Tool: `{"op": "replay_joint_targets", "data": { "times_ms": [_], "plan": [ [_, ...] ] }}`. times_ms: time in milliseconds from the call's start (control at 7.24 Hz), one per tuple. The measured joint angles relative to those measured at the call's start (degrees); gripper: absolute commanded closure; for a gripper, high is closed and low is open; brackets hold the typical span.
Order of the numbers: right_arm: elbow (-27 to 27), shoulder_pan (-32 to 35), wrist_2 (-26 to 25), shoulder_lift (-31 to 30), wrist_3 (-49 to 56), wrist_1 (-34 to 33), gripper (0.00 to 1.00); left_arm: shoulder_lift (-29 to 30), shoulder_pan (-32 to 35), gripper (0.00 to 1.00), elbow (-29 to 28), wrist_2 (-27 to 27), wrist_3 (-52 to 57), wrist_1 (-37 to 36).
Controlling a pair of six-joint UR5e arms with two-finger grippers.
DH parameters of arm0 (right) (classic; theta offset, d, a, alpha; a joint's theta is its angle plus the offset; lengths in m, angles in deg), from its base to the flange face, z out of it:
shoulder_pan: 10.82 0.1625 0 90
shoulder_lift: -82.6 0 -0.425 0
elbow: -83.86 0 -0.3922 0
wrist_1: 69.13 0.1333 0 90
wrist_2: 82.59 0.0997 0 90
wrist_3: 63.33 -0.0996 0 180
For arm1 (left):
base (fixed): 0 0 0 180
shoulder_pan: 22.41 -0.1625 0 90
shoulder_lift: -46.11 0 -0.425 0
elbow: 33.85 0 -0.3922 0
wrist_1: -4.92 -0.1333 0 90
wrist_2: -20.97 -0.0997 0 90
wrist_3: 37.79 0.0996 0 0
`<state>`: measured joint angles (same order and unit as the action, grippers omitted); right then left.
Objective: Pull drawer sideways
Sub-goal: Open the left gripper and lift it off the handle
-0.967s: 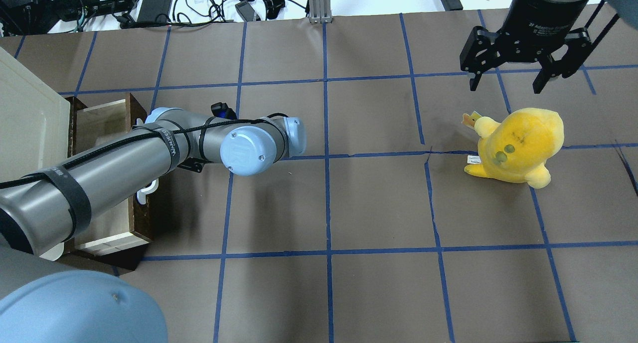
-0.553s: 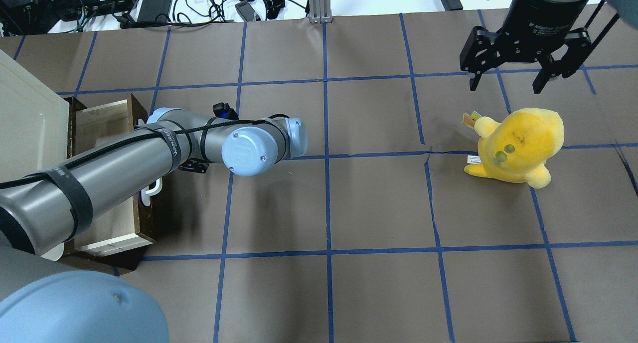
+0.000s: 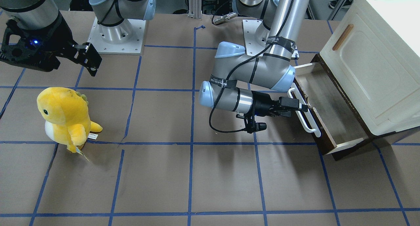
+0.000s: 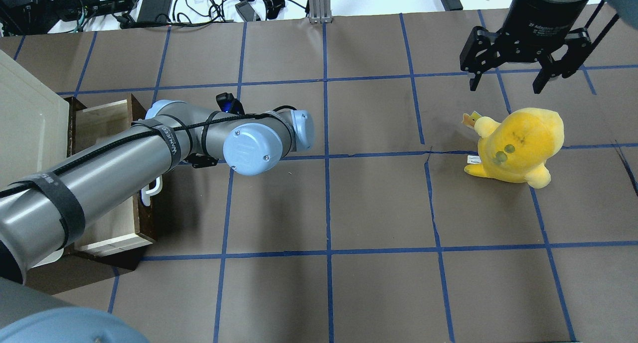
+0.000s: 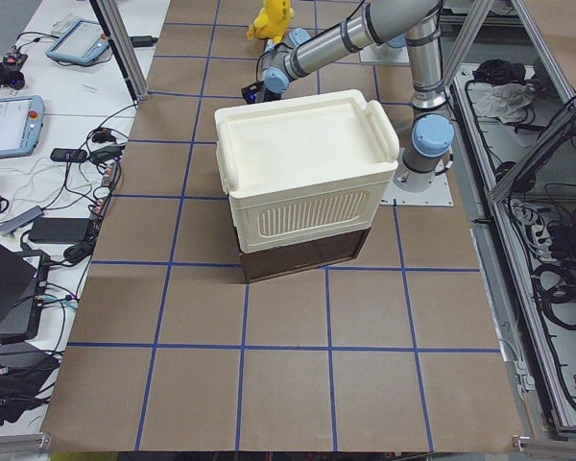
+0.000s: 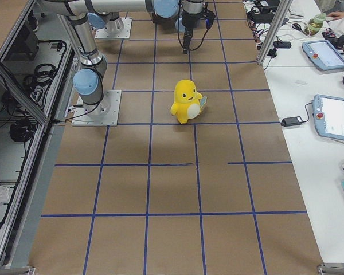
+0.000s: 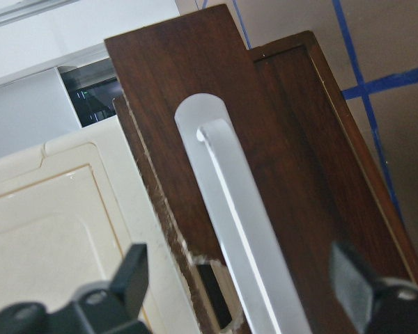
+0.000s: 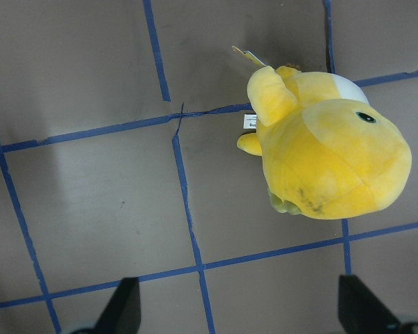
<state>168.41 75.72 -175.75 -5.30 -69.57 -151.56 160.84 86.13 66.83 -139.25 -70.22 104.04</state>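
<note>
The drawer stands pulled out from under the cream cabinet, with its dark brown front and white bar handle facing the table's middle. My left gripper is open at the handle. In the left wrist view its fingers stand wide apart with the handle between them, not touching. In the overhead view the arm hides the left gripper and most of the handle. My right gripper is open and empty, hanging above the table just beyond a yellow plush toy.
The cabinet has a cream door with a small wooden handle. The plush toy stands upright on the brown gridded table, far from the drawer. Cables and power bricks lie past the far edge.
The drawer first slid a little further out to the right. Then the left arm's wrist shifted slightly right and its elbow towards the near edge while the drawer stayed. The right arm has not moved.
</note>
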Motion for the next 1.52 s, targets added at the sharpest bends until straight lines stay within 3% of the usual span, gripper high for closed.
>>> {"op": "replay_joint_targets", "data": {
  "times_ms": [415,691,1106,1382,1520],
  "plan": [
    [0.0,0.0,0.0,0.0,0.0,0.0,0.00,-5.6,0.3,0.00,-11.4,20.5,7.2,-0.3],
    [0.0,0.0,0.0,0.0,0.0,0.0,0.00,-10.5,-2.7,0.00,-15.5,35.2,9.5,-0.7],
    [0.0,0.0,0.0,0.0,0.0,0.0,0.00,-17.7,-8.1,0.00,-16.8,57.2,10.3,-2.6],
    [0.0,0.0,0.0,0.0,0.0,0.0,0.00,-19.8,-12.9,0.00,-17.0,66.8,14.6,-4.2],
    [0.0,0.0,0.0,0.0,0.0,0.0,0.00,-20.5,-14.2,0.00,-17.2,69.1,18.7,-4.5]
  ]
}}
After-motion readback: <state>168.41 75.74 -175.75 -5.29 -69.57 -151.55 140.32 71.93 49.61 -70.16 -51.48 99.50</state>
